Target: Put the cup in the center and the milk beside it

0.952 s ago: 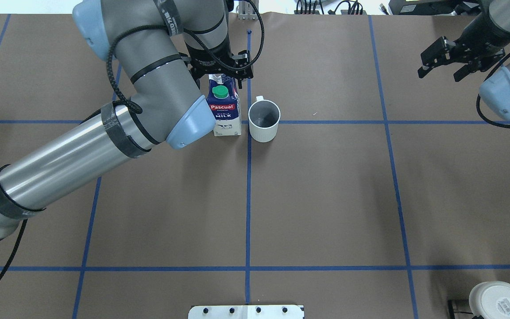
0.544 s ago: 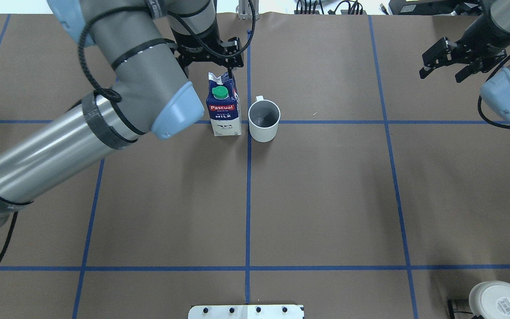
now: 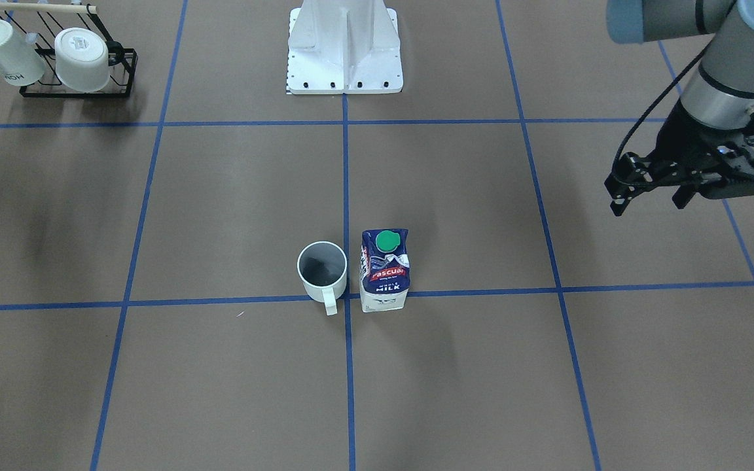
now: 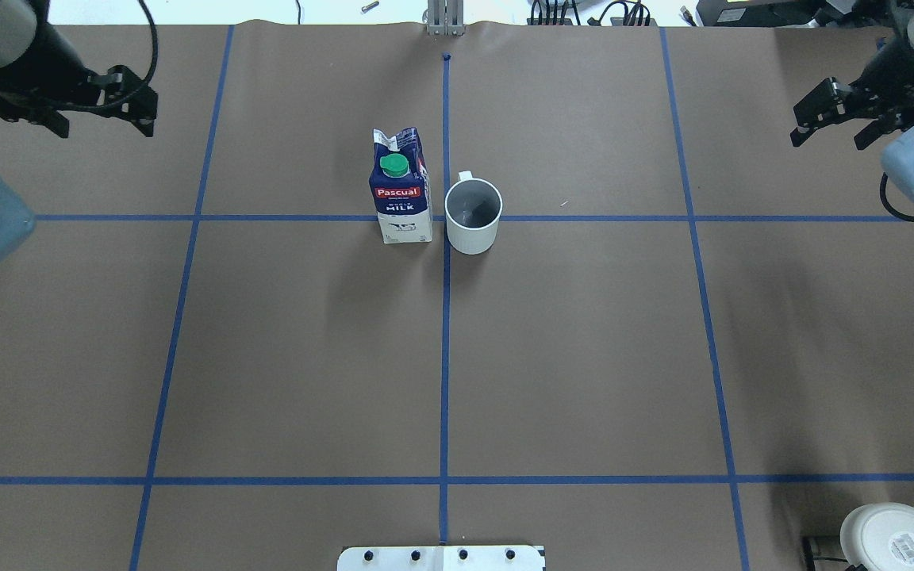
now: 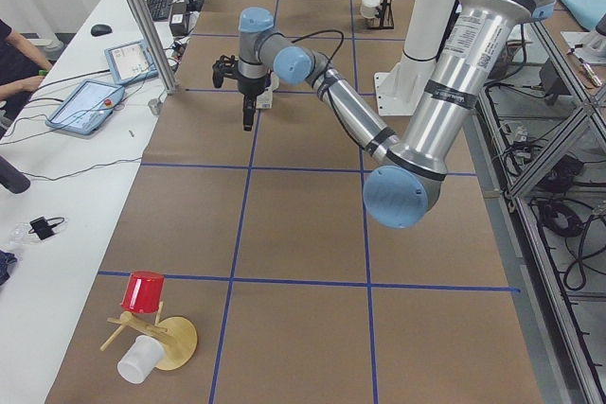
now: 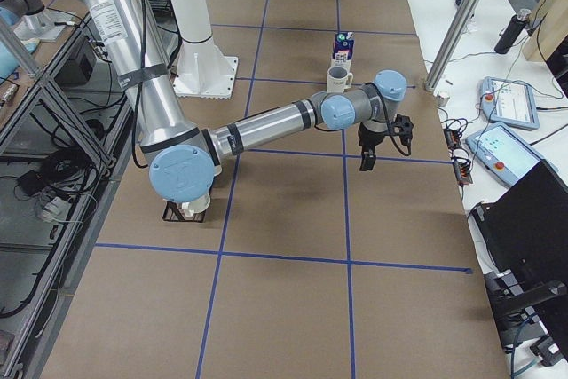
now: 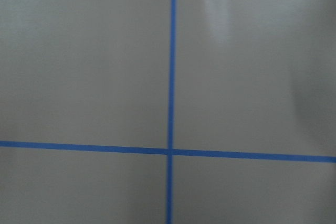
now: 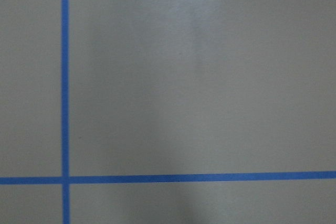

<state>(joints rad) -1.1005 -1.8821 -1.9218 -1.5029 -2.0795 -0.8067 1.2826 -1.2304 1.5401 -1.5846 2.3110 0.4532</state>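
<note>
jaws left and right gape empty, still moving well clear so your small off-white mug (image 4: 473, 216) and navy-white milk carton (image 4: 401, 197), between them, stand undisturbed.

The small off-white cup (image 4: 473, 216) stands upright, grey inside showing. The tall navy-and-white milk carton (image 4: 401, 190), green cap on, stands upright just beside it.

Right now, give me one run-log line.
off-white mug upright on blue tape line | Pascual milk carton upright beside it, small gap | left end effector open, empty | right end effector open, empty
</note>
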